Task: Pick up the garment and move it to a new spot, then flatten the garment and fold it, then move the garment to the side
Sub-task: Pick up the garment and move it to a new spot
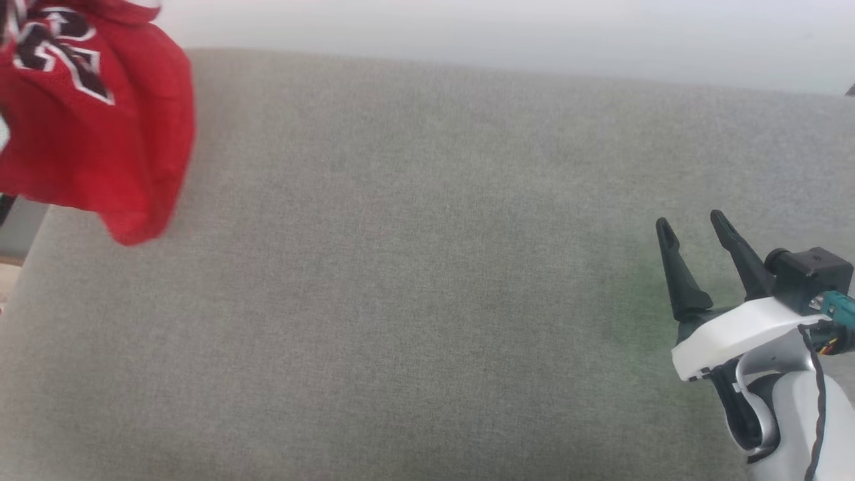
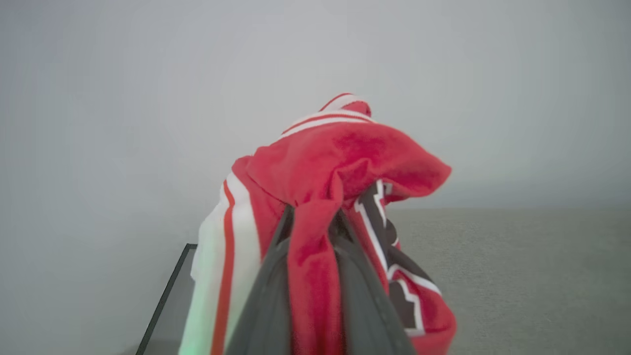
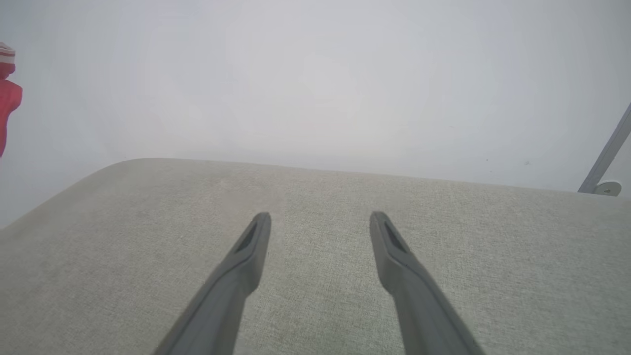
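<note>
While the left hand (image 2: 314,213) pinches a fold of the garment (image 2: 345,158) between its nearly closed fingers, the red shirt hangs bunched over the far left corner of the grey cloth-covered table (image 1: 427,267). The right hand (image 1: 690,220) hovers wide open and empty above the table's right side.

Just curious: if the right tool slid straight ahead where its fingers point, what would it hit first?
Nothing lies in its path. The right tool would probably graze the far part of the grey padded surface, or pass just over it and reach the pale wall. The depth is unclear.
</note>
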Controlling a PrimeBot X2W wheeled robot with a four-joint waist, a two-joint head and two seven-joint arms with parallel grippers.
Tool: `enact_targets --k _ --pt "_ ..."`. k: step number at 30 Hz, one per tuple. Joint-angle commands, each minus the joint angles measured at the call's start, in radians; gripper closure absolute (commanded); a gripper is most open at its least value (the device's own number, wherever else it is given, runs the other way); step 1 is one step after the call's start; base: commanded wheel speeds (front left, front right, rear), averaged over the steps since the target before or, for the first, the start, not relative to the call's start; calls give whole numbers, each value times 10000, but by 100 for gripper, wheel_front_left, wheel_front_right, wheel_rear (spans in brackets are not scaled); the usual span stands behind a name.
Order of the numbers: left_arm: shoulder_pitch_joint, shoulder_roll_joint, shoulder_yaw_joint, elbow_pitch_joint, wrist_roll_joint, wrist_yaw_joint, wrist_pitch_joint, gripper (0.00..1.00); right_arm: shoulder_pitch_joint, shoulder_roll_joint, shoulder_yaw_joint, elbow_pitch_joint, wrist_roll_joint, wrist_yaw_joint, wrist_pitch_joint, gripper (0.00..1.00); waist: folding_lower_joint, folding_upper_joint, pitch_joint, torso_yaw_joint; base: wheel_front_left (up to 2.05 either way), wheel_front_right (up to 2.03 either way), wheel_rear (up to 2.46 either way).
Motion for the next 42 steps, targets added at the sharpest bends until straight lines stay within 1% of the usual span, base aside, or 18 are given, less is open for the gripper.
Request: enact_targets --k 1,7,11,13,19,22,23,28,29,30,35,42 --pt "155 17 -24 -285 1 115 117 100 114 77 -45 -10 -27 -3 -59 0 0 0 -130 -45 0 0 0" --pt "575 64 -129 -2245 -161 652 914 100 121 221 -159 75 -77 -3 -170 0 0 0 -329 -507 0 0 0" --pt "877 13 -267 -3484 -286 1050 1440 100 117 311 -319 135 -94 -3 -261 0 0 0 -341 -1027 0 0 0" --pt "966 63 -447 -4065 -111 1220 1672 100 99 354 -418 177 -101 -3 -319 0 0 0 -307 -1335 0 0 0" --pt "1008 -265 -1111 -5414 121 1420 2242 100 76 501 -629 293 -115 -2 -488 0 0 0 -143 -2290 0 0 0" --pt "868 -578 -1546 -5858 204 1477 2531 100 26 588 -676 376 -84 -3 -587 0 0 0 -33 -2733 0 0 0" --pt "745 -823 -1852 -6103 267 1491 2709 100 -3 634 -702 457 -56 -3 -649 0 0 0 38 -2999 0 0 0" --pt "528 -1504 -2661 -6349 274 1404 3135 100 -67 755 -743 638 4 -3 -845 0 0 0 267 -3494 0 0 0" --pt "528 -1504 -2661 -6349 274 1404 3135 100 -67 755 -743 638 4 -3 -845 0 0 0 267 -3494 0 0 0" --pt "492 -1628 -2811 -6348 315 1390 3188 100 -82 776 -752 677 11 -3 -894 0 0 0 321 -3560 0 0 0" --pt "653 -2223 -3509 -5986 370 1329 3294 100 -231 883 -621 925 96 -3 -1096 0 0 0 608 -3817 0 0 0" --pt "1253 -2524 -4223 -4902 699 1132 2934 100 -580 981 -313 1289 198 -3 -1353 0 0 0 1090 -4079 0 0 0"
